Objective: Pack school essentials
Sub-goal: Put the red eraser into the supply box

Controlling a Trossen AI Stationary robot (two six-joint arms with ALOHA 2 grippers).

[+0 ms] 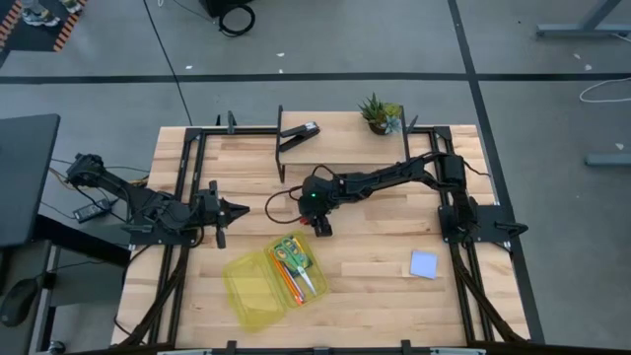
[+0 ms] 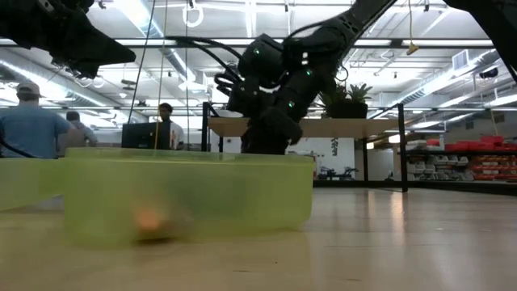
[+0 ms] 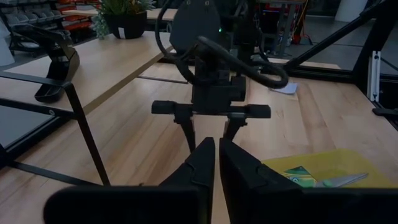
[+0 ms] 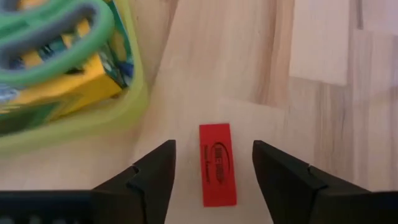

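The right gripper [image 4: 213, 163] hangs over the wooden surface [image 1: 375, 266] with its fingers [image 4: 149, 171] spread wide and holding nothing. The red eraser [image 4: 217, 164] lies flat on the surface midway between the two fingertips, its long side running along the fingers, clear of both of them (a strip of bare wood shows on each side). Just beyond one finger sits the yellow-green case [image 4: 134, 93], open, and inside it the green-handled scissors [image 4: 56, 28] lie on top of a small yellow box [image 4: 74, 87].

From above, the same gripper [image 1: 321, 225] is close to the case's upper corner, and an orange pencil [image 1: 287, 281] lies in the case [image 1: 258, 294] beside the scissors [image 1: 289, 252]. The pale blue notepad [image 1: 424, 263] lies on the surface well apart from these fingers, toward the right arm's base.

The left gripper [image 3: 217, 163] waits above the surface, its fingers [image 3: 202, 165] nearly pressed together and empty, pointed at the right gripper [image 3: 211, 121].
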